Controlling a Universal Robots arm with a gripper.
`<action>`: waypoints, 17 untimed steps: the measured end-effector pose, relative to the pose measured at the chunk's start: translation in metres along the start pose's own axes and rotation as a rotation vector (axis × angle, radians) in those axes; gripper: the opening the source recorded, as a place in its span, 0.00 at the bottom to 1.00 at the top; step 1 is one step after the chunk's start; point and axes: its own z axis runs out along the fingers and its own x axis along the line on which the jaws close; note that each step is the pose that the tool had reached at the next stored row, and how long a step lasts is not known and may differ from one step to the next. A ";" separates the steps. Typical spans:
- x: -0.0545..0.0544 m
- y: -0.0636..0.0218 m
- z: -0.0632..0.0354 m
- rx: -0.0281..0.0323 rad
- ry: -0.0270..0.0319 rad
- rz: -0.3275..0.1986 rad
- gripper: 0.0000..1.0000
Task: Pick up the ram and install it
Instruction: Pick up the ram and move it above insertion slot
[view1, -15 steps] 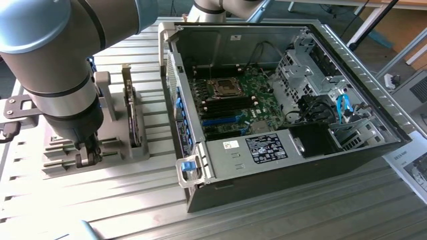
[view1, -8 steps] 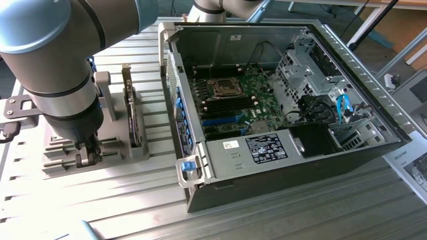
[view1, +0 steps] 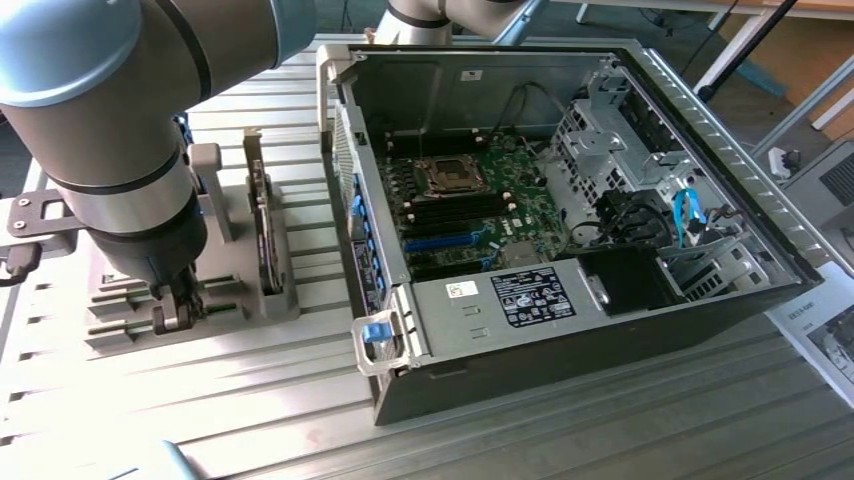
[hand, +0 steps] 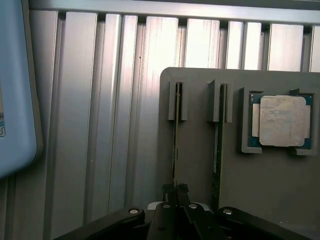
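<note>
1. Placement: the ram (hand: 175, 140) stands on edge in a slot of the grey holder (hand: 270, 195). It is the slot beside the holder's outer edge, farthest from the processor (hand: 278, 120). A second stick (hand: 216, 145) sits in the slot between them.
2. Grip: the gripper (hand: 175, 190) is clenched on the ram near its middle, with a finger on each face, as far as the wrist view shows.
3. Progress: the work appears to be at the grasp. The ram is not lifted out of its slot, and both the carry and the install are left to do.
4. Destination: the computer case (view1: 561, 330) lies open on the table (view1: 267, 420), close beside the holder, with its motherboard (view1: 467, 195) exposed.
5. Hidden: the ram shows edge-on, so its chips and notch cannot be read. In the exterior view the arm (view1: 94, 120) covers much of the holder. Which motherboard slot is free is too small to tell.
</note>
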 end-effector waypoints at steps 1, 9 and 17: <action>0.000 0.0000 0.0000 0.0000 0.0000 0.000 0.12; 0.000 0.0000 0.0000 -0.0001 0.0001 0.000 0.12; 0.000 0.0001 -0.0028 -0.0001 0.0001 0.000 0.12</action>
